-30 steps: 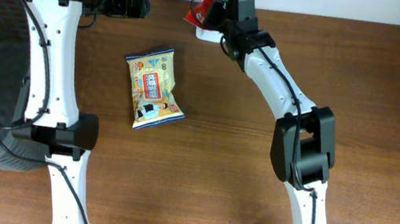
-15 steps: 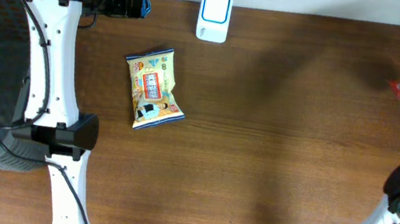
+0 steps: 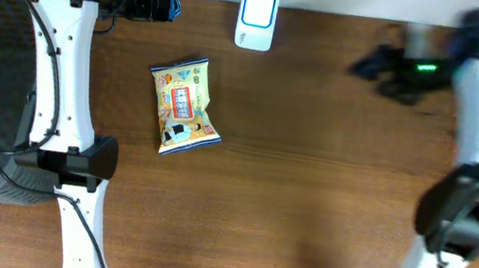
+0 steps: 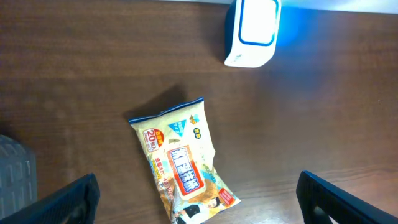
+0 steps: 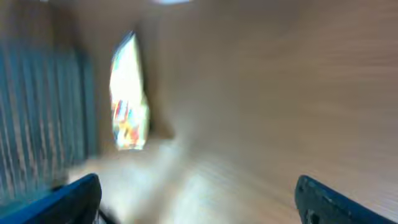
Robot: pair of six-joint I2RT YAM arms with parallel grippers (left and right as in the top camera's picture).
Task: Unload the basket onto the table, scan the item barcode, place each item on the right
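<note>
The left tool [image 3: 172, 0] hangs left of the scanner [image 3: 257, 18], fingers apart, empty. The snack packet [image 3: 184, 107] lies flat on the counter [image 3: 308, 182], front-left of the scanner. Its long axis points roughly toward that nearer tool. The right tool [image 3: 371, 66] is right of the scanner, blurred, fingers apart, empty.

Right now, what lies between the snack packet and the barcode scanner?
Nothing: only bare wooden table separates the snack packet and barcode scanner, clearest in the left wrist view.
</note>
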